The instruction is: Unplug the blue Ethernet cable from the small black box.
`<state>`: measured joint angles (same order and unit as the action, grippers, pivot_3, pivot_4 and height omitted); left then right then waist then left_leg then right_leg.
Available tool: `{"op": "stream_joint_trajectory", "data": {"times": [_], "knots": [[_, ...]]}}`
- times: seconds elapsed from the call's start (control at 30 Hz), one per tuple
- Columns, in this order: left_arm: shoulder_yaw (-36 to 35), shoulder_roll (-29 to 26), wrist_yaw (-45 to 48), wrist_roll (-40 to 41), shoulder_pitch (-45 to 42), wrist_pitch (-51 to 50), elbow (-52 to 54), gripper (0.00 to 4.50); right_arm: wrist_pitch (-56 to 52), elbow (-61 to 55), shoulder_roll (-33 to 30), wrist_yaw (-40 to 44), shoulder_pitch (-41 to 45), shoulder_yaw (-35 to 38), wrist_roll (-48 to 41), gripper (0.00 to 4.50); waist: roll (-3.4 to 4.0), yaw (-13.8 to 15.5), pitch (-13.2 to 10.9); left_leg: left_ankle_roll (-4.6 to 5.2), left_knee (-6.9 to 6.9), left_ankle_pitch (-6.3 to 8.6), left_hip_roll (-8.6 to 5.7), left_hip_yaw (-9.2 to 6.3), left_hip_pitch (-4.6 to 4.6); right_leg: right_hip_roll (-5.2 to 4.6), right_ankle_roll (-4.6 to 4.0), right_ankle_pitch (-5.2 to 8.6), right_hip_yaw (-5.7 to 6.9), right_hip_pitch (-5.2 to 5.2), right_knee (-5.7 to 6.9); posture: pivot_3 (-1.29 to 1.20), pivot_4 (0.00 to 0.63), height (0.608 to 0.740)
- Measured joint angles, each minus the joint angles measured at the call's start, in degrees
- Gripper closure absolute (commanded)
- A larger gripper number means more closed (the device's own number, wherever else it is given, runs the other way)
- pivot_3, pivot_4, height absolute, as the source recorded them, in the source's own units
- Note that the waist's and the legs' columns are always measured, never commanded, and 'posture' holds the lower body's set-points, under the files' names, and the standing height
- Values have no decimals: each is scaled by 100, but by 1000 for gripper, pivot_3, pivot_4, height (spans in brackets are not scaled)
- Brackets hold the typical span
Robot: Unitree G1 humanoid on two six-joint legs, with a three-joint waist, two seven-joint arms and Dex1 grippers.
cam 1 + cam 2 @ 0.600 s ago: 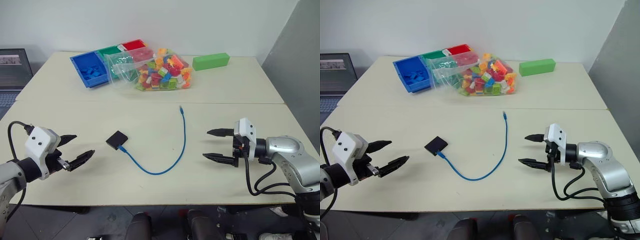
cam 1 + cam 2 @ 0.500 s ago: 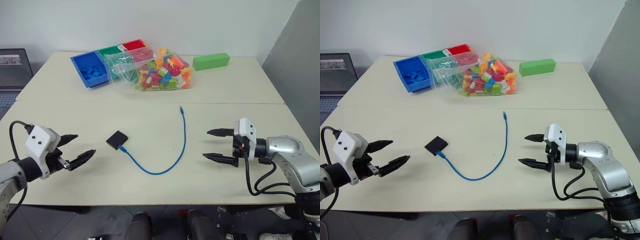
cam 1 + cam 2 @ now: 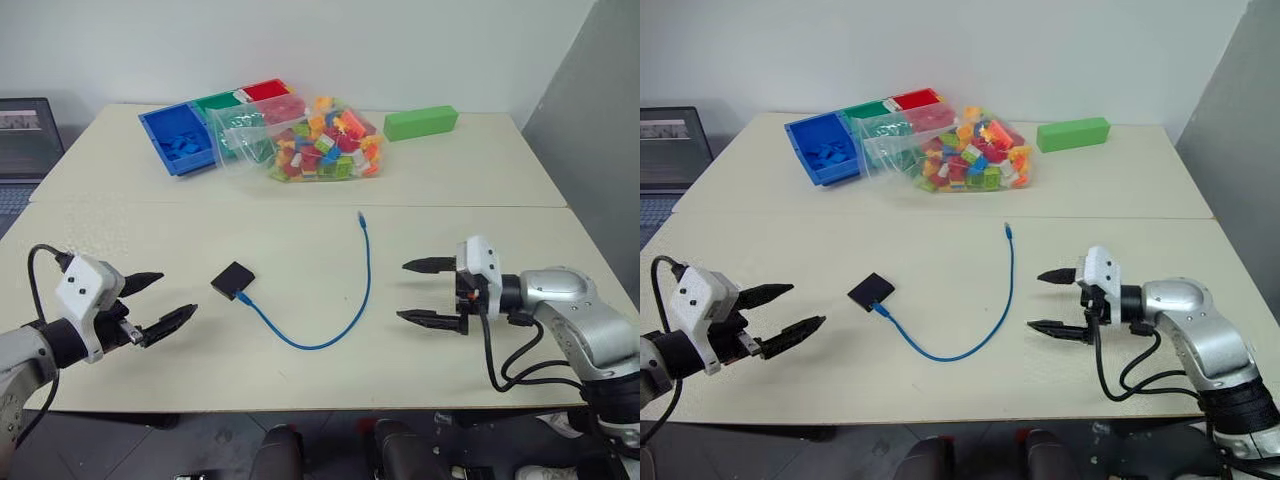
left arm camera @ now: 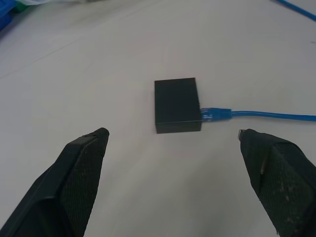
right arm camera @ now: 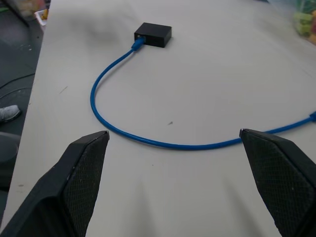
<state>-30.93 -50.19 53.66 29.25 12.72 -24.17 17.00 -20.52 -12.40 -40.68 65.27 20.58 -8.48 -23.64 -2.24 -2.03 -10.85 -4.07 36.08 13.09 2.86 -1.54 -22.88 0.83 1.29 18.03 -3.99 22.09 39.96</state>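
Observation:
The small black box (image 3: 233, 279) lies flat on the table, left of centre. The blue Ethernet cable (image 3: 369, 265) is plugged into its near right edge, loops toward me, then runs away to a free plug (image 3: 361, 214). My left gripper (image 3: 178, 293) hovers open just left of the box and points at it; in the left wrist view the box (image 4: 177, 104) and plug (image 4: 215, 114) sit ahead of its fingers (image 4: 81, 168). To the right of the cable's loop, my right gripper (image 3: 401, 290) is open and points left. Its wrist view shows the cable (image 5: 148, 140) and box (image 5: 153, 33).
At the back of the table stand a blue bin (image 3: 180, 140) with green and red bins beside it, a clear bag of coloured bricks (image 3: 320, 140) and a green block (image 3: 421, 123). A laptop (image 3: 25, 135) sits at the far left.
My right gripper has edged slightly left toward the cable's loop. The left gripper has shifted a touch toward the box. Both stay open; box and cable have not moved.

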Motion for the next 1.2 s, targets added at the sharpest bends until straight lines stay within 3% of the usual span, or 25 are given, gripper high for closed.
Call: {"op": "stream_joint_trajectory", "data": {"times": [0.47,0.77,0.9,1.2], "knots": [[31,-260,1041,-421,577,865,-210,0,1019,1006,1114,291,1020,-1914,1541,16,2,0,-1,0,0,0,-3,3,-5,-2,-9,0,3,8,1,0,150,740],[77,-247,1219,-395,701,947,184,0,1963,2059,1372,557,1598,-2385,2358,16,3,-2,-2,0,-1,0,8,2,-1,3,-11,1,4,10,5,0,150,740],[77,-237,1282,-398,887,975,273,0,2210,2285,1478,635,1713,-2453,2497,719,3,-10,-2,0,-1,0,10,2,0,2,-12,0,4,9,5,0,150,740],[78,-234,1319,-421,785,1058,271,0,2714,2673,1601,730,1995,-2569,2804,3077,3,-28,-2,0,1,-1,18,3,9,4,-13,0,7,2,9,0,150,740]]}}
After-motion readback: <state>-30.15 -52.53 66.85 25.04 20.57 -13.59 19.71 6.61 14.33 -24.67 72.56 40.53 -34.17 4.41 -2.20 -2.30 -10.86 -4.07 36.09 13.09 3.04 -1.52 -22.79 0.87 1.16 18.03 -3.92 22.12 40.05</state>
